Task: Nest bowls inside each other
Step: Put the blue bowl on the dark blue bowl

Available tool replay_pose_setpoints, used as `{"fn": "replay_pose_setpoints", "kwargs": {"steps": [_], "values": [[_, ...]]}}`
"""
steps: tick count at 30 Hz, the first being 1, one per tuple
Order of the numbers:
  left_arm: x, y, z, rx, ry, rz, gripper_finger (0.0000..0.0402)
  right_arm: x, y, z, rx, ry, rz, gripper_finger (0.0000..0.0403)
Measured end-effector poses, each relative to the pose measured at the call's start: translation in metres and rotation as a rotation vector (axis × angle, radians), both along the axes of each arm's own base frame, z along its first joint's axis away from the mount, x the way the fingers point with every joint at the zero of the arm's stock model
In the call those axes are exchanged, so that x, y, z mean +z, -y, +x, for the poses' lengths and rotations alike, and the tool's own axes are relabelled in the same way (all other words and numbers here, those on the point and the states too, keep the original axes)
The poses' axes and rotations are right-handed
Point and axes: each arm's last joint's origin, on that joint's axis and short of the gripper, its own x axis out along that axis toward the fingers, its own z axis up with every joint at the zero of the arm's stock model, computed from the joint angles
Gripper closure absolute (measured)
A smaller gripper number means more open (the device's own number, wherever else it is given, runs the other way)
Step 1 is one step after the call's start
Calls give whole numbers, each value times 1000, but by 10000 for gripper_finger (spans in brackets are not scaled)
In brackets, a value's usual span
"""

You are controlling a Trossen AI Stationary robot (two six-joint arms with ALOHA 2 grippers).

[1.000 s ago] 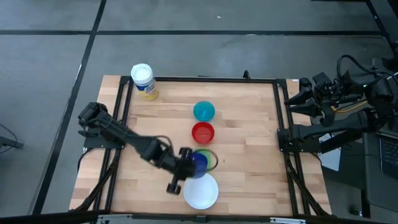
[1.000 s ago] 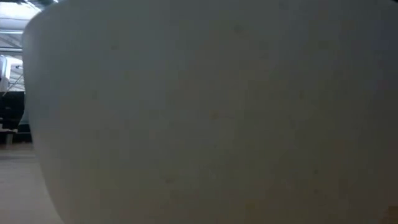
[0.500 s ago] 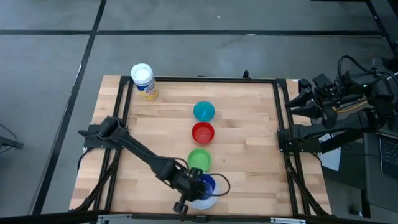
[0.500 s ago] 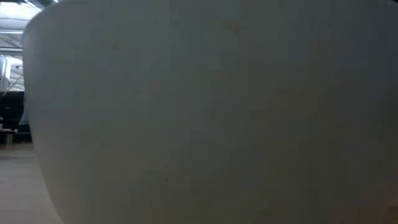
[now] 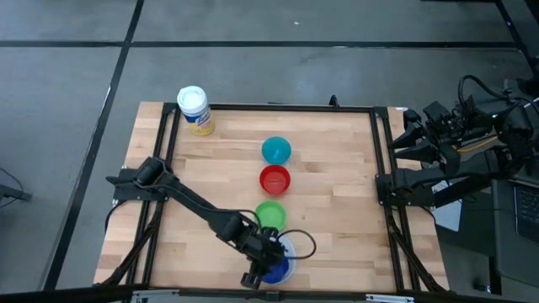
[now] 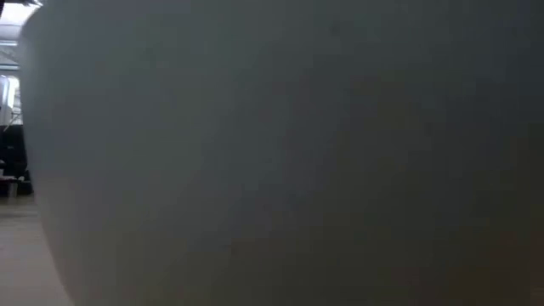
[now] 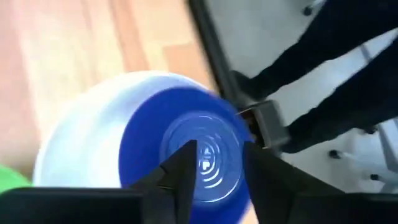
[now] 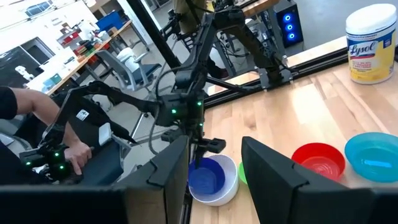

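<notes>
The dark blue bowl [image 7: 155,149] sits upright inside the larger white bowl [image 7: 87,143] near the table's front edge. My left gripper [image 7: 221,180] is over it, pointing steeply down, with its fingers apart above the blue bowl's inside; in the high view it [image 5: 268,263] covers part of the blue bowl [image 5: 278,269]. The green bowl [image 5: 270,214], red bowl [image 5: 274,179] and cyan bowl [image 5: 276,151] stand in a row running toward the far edge. My right gripper [image 8: 221,177] is open and raised beyond the table's right edge. The white bowl's wall [image 6: 272,153] fills the low view.
A white-lidded jar with a yellow label [image 5: 194,109] stands at the far left corner. A black frame rail [image 5: 269,108] runs around the tabletop. Bare wood lies to the left and right of the bowl row. A person's hand [image 8: 68,149] shows beyond the table in the right wrist view.
My left gripper has carried the dark blue bowl from beside the green bowl toward the near edge and down into the white bowl. The green bowl now shows uncovered. The white bowl has shifted a little toward the near edge.
</notes>
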Motion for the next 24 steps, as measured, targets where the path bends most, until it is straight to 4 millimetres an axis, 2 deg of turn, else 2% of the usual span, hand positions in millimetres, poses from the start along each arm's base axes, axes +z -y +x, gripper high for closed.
{"fn": "replay_pose_setpoints", "kwargs": {"steps": [3,6,10,12,15,18,21,24], "values": [[0,-9,4,27,8,35,250,0,0,0,0,0,1,250],[-3,-22,6,93,12,161,240,0,0,0,0,1,1,250],[13,-58,12,264,123,413,243,0,0,0,-5,2,0,250],[26,-87,17,338,163,485,247,0,1,0,-18,4,-3,250],[36,-143,28,384,142,461,254,0,1,0,-30,4,-8,250],[38,-201,33,411,99,404,261,0,1,0,-33,5,-9,249],[34,-254,29,448,21,300,265,1,1,0,-33,8,-10,249],[29,-296,25,478,-1,187,267,1,1,1,-39,10,-19,249]]}}
